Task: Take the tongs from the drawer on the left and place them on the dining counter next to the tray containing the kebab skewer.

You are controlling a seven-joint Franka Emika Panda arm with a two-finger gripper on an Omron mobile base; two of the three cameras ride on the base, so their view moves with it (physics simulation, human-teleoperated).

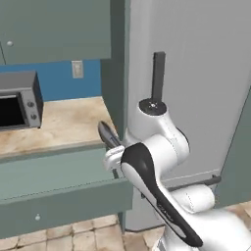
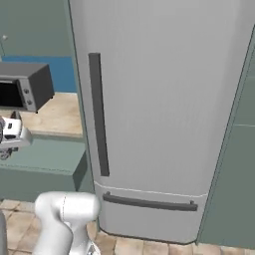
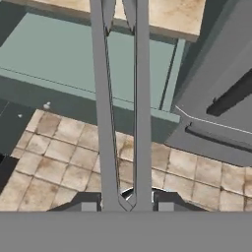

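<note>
Presently we hold the tongs [image 3: 120,98] pinched between the finger tips of the gripper [image 3: 127,204], the jaws drawn in narrow on the joined end, so the two long arms run from 6 o'clock straight up to 12 o'clock in the hand view, their tips reaching over the edge of the beige counter [image 3: 167,15]. In the left base view the tongs' end [image 1: 108,135] sticks out toward 10 o'clock from the wrist, above the open drawer [image 1: 59,171]. Risks, as we judge them: the grip is at one extreme end, so the long free length could pivot or slip during a fast swing; the tips could strike the counter edge, the drawer front or the refrigerator [image 2: 159,109] at 3 o'clock when the arm turns. The dining counter and tray remain to be reached, so a long carry lies ahead. The toaster oven [image 1: 19,100] sits well apart at 9 o'clock.
</note>
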